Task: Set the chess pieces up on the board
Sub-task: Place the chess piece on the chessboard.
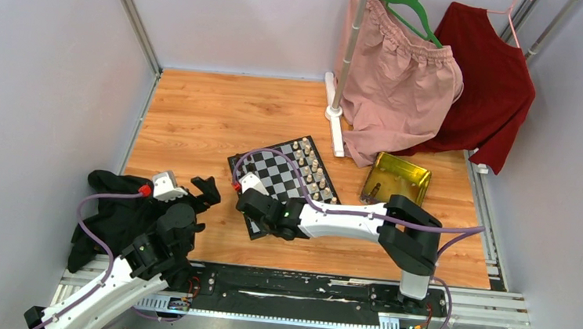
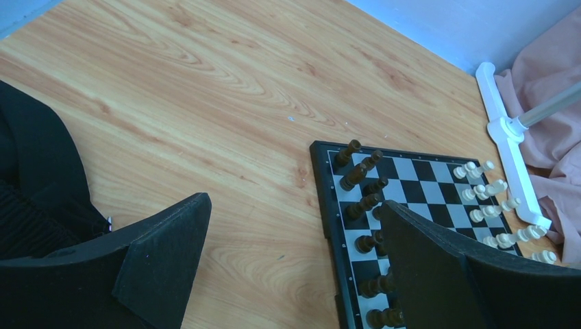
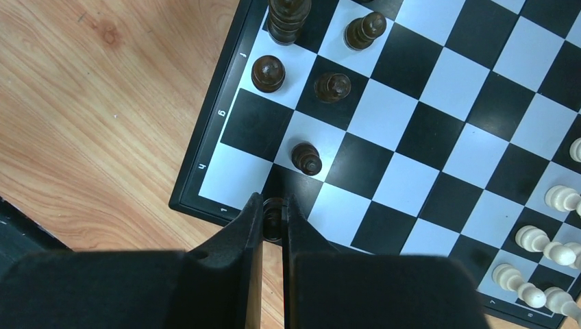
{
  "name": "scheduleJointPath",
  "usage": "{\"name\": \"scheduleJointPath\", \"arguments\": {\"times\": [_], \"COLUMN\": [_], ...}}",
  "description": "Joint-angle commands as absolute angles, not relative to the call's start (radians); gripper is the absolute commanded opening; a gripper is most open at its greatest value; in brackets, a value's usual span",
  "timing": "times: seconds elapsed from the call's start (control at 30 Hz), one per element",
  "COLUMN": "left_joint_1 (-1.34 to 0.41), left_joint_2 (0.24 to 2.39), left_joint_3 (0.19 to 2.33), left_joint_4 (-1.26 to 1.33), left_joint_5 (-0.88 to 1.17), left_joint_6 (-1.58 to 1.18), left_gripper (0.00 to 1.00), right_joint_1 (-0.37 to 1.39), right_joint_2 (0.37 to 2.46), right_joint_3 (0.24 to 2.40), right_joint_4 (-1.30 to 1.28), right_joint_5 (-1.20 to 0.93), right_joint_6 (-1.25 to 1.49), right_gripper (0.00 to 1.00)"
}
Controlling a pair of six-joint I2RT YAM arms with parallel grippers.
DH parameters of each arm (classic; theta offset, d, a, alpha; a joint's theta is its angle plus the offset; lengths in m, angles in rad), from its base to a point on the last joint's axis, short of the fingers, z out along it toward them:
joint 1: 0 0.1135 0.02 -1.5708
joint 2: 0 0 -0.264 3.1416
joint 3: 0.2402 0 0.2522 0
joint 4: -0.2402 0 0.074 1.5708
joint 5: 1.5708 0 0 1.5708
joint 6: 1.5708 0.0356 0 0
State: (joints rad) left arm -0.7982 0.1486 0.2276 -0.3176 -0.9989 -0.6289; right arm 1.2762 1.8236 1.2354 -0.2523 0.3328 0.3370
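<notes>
Dark wood-brown is what I go by: the right tool [image 3: 273, 205] is clamped on one small dark piece [image 3: 273, 221], its two pads pressed flat against the sides so only a sliver shows between them. It hangs over the board [image 3: 425, 137] at the corner nearest this camera, about 6 o'clock in the right wrist view. I cannot tell whether its base touches the square. I judge the narrow grip low on the body is there to keep so small a thing upright until release. Other dark pieces [image 3: 267, 72] stand along the same edge toward 11 and 12 o'clock, one per square, and the cream pieces [image 3: 541, 243] keep to 4 o'clock, so this reads as a second-row place being filled. The left tool [image 2: 294, 202] has its pads wide apart and holds nothing, parked over bare counter [image 2: 205, 89] at 9 o'clock of the board. I judge that keeps it clear of the working arm. Letting go must be straight up, or the neighbour at 12 o'clock could tip.
</notes>
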Motion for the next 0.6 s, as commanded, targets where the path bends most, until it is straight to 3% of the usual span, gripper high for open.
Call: {"name": "scheduleJointPath", "arguments": {"times": [0.0, 0.57], "left_joint_1": [-0.799, -0.799], "left_joint_2": [0.137, 0.138], "left_joint_3": [0.211, 0.204], "left_joint_4": [-0.313, -0.307], "left_joint_5": [-1.031, -1.029], "left_joint_6": [-0.643, -0.642], "left_gripper": [1.0, 1.0], "right_joint_1": [1.279, 1.258], "right_joint_2": [1.844, 1.848], "right_joint_3": [1.233, 1.202], "right_joint_4": [-0.231, -0.212], "right_joint_5": [0.34, 0.351], "right_joint_6": [0.348, 0.347], "right_gripper": [0.0, 0.0]}}
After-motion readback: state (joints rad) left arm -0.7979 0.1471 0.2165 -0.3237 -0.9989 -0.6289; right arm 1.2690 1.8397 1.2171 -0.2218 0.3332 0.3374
